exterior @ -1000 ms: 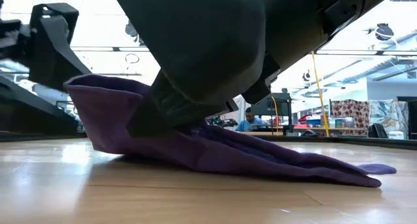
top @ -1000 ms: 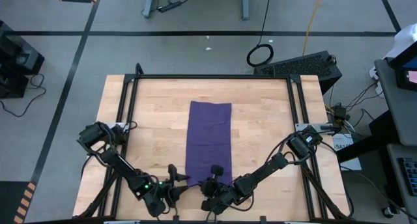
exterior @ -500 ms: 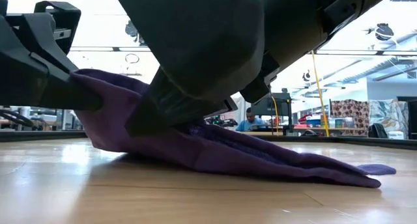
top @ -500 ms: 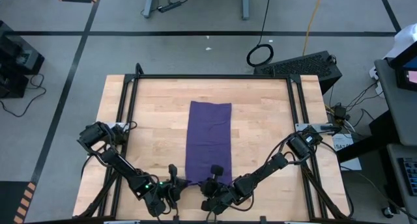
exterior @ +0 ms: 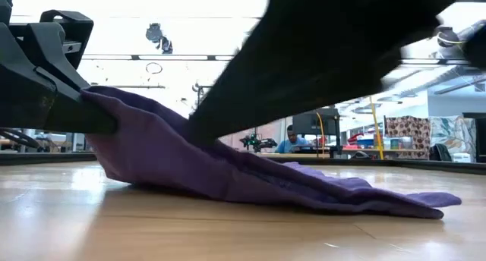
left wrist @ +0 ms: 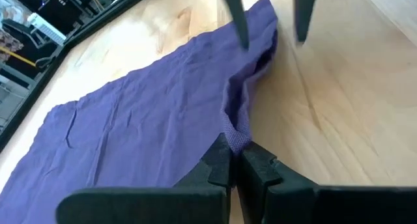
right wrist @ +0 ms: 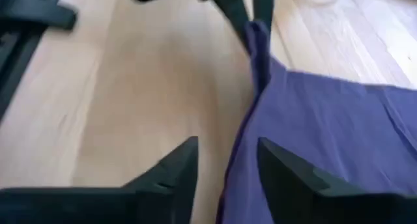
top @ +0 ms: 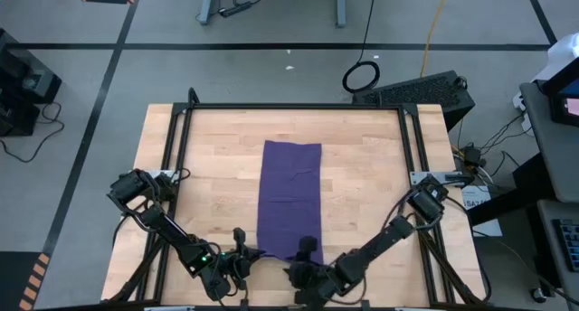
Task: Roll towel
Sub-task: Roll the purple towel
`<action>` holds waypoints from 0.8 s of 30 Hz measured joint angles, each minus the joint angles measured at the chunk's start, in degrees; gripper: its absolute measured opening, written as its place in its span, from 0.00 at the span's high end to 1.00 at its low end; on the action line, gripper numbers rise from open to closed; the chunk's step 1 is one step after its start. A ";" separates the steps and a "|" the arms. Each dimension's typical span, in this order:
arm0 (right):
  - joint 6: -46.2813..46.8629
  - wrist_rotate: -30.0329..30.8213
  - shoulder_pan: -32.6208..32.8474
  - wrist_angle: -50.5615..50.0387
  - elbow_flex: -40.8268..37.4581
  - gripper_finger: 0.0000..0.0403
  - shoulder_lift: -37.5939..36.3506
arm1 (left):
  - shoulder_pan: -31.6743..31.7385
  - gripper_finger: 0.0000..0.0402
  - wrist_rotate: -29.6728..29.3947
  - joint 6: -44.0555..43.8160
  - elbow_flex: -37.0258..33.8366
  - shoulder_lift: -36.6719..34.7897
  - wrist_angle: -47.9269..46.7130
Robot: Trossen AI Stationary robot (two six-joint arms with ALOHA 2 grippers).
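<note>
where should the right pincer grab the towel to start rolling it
Take the free near corner of the towel, coming in low from the table's near edge. The left pincer is shut on the other near corner, lifting that edge off the wood. The right pincer is open, its fingers either side of the hem.

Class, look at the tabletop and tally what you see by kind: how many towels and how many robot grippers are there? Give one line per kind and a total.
Purple towel: 1
Robot grippers: 2, the left gripper shut on the towel's near corner, and the right gripper open at the other near corner
Total: 3
</note>
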 joint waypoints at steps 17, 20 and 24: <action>30.25 21.47 16.25 -19.69 -6.29 0.57 -1.55 | 0.00 0.96 0.00 -0.24 0.00 0.00 0.24; 30.44 13.54 15.09 -21.66 -6.38 0.57 -3.36 | 0.00 0.96 0.02 -0.24 0.00 0.00 0.24; 21.31 5.61 12.26 -20.62 -6.27 0.57 -9.18 | 0.00 0.96 0.01 -0.26 0.00 0.00 0.28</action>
